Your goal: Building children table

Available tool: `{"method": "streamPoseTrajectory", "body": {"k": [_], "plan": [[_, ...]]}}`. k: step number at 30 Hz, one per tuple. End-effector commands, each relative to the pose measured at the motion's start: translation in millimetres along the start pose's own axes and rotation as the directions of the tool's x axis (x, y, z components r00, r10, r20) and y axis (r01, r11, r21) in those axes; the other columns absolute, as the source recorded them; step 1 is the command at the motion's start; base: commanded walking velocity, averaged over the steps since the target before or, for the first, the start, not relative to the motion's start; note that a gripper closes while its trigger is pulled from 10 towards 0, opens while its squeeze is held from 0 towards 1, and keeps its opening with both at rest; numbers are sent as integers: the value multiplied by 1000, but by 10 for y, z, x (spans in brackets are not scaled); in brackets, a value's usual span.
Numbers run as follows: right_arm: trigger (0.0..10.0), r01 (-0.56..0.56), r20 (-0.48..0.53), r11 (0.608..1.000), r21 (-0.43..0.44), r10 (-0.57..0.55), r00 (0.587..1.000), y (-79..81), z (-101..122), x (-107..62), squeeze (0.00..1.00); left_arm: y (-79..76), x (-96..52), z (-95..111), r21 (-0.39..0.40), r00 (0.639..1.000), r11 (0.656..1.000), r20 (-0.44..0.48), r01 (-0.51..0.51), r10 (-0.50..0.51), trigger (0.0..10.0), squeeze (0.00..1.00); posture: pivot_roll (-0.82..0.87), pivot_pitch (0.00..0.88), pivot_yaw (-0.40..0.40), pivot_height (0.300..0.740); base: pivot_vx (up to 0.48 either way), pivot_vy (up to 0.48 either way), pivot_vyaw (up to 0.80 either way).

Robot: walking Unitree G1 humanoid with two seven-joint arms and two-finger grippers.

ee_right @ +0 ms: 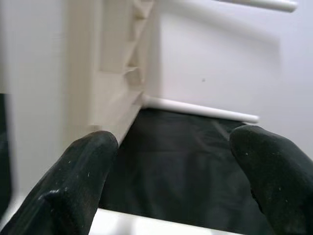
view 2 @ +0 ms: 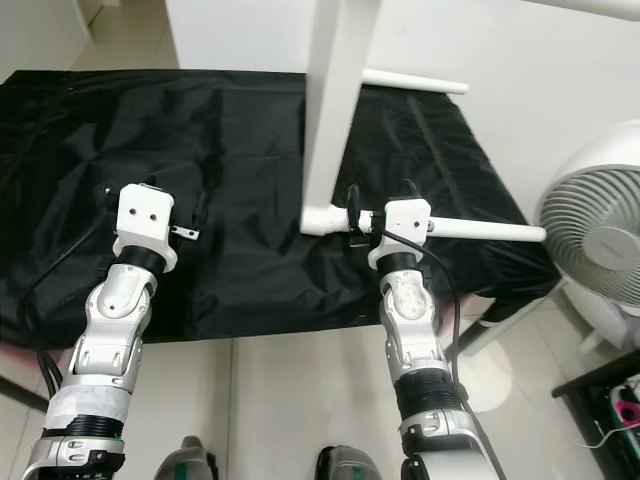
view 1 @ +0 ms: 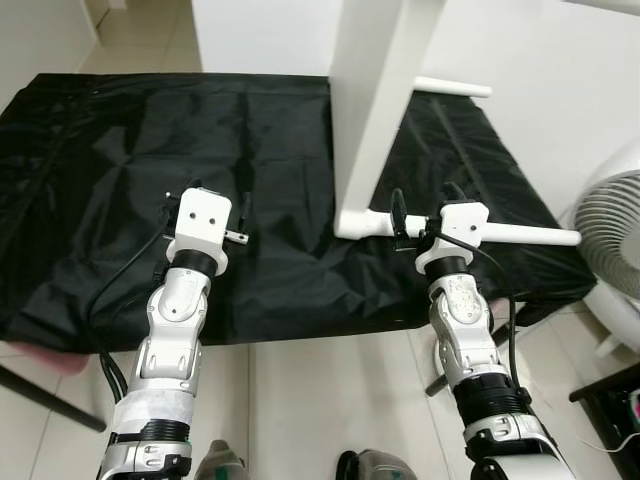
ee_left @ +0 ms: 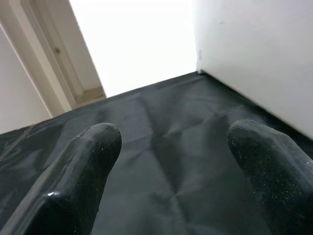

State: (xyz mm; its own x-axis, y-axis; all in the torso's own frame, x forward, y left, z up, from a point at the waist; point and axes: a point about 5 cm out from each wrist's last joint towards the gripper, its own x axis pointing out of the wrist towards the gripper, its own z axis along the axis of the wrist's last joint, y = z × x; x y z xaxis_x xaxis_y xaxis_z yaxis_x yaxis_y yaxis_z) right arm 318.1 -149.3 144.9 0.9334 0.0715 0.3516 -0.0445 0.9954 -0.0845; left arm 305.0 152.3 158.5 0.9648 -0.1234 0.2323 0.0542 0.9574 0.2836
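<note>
- I read this as the leg-fitting step: the white table top point(view 1: 375, 100) stands on edge, upper centre of frame, on the black sheet point(view 1: 120, 180).
- A white leg point(view 1: 520, 234) juts from its lower corner toward the right edge; a second leg point(view 1: 452, 87) sits higher up.
- My right gripper point(view 1: 418, 210), centre-right, has fingers spread wide above the lower leg's base, gripping nothing.
- My left gripper point(view 1: 205, 195), centre-left, hovers over the sheet, spread and empty.
- Next I'd close the right fingers on that leg.
- No containers visible; a fan point(view 1: 612, 235) stands at far right.
</note>
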Motion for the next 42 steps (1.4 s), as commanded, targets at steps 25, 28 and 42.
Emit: {"method": "streamPoseTrajectory", "body": {"k": [25,28,42], "plan": [[10000,-1,10,1000,-24,1,1000,-53,12,34,0,57,30,-3,-44,991,990,-19,-133,132,10000,0,76,0,-24,740,0,-245,0],[10000,-5,11,1000,-26,5,1000,-51,14,35,0,63,30,0,-49,990,989,-18,-138,137,10000,0,75,0,-25,740,0,0,0],[10000,-24,11,999,-41,24,1000,-72,12,52,0,95,5,-45,-63,988,986,-49,-151,149,10000,0,82,0,-26,740,0,0,0]]}}
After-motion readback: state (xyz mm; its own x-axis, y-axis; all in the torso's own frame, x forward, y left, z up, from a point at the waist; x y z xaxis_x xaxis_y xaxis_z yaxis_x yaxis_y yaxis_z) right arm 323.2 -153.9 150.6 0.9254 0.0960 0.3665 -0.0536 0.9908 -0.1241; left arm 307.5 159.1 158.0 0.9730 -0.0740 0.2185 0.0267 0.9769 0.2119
